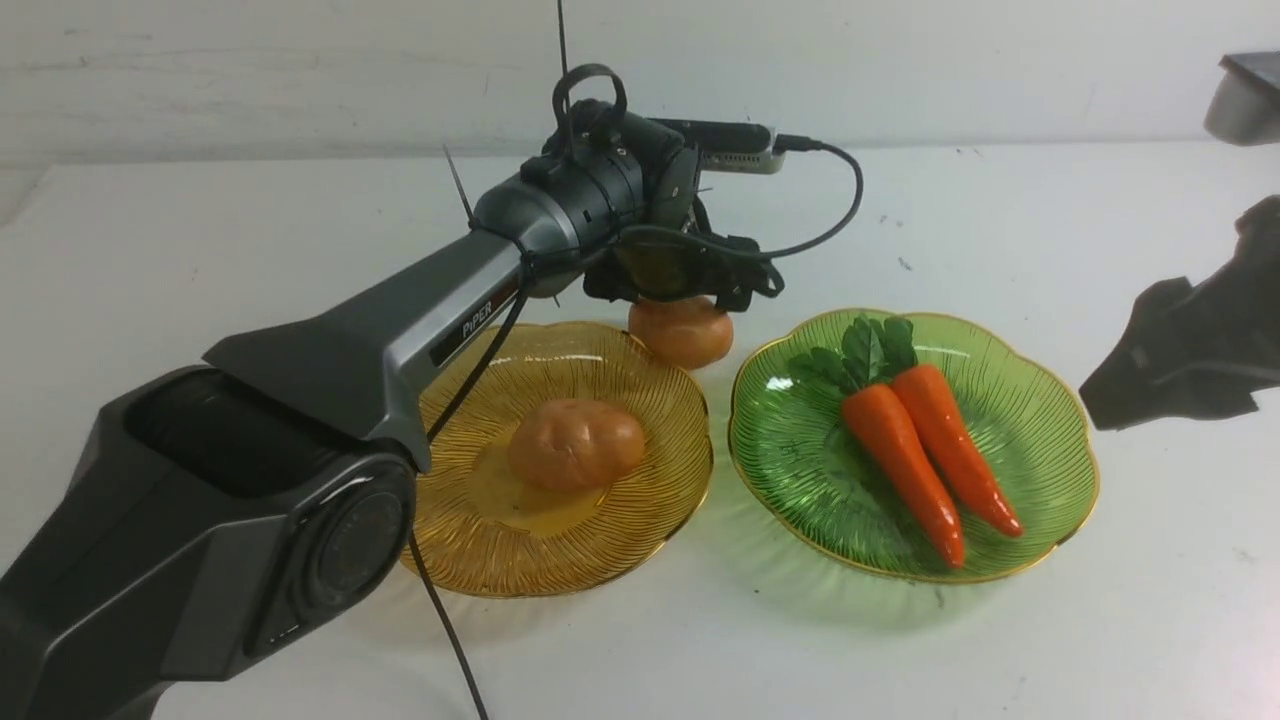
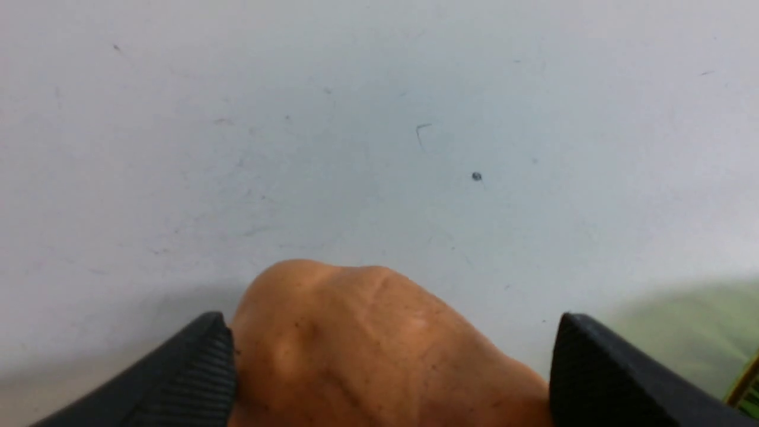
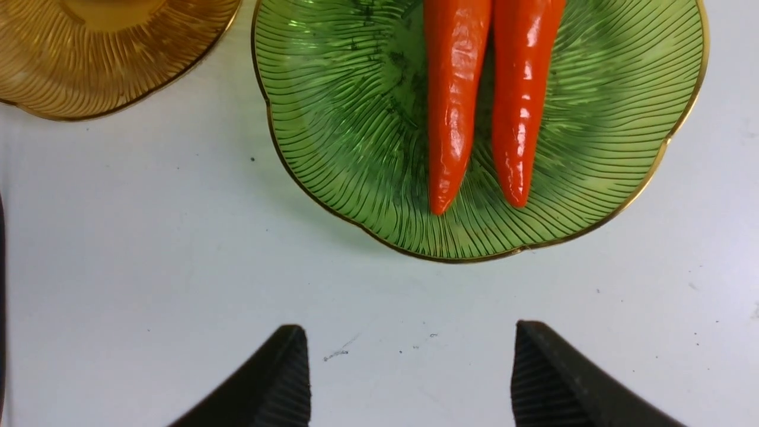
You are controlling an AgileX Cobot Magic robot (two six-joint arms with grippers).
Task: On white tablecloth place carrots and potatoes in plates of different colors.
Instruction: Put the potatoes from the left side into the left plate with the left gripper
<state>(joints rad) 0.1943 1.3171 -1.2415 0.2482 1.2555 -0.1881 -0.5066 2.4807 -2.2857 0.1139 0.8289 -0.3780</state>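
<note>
Straddles far potato (image 1: 682, 332) with left end effector (image 2: 388, 332), unclenched, on white tablecloth (image 1: 200, 250) just past amber plate (image 1: 480, 560). Likely needs closing, lifting over that gold rim, setting down beside plated potato (image 1: 576, 443). Shows right end effector (image 3: 409, 356) released, empty, near green plate (image 1: 800, 470) with both carrots (image 1: 900, 450). Roomier surface far and left.

Far potato (image 1: 682, 336), top beneath left hand (image 1: 690, 292)
</note>
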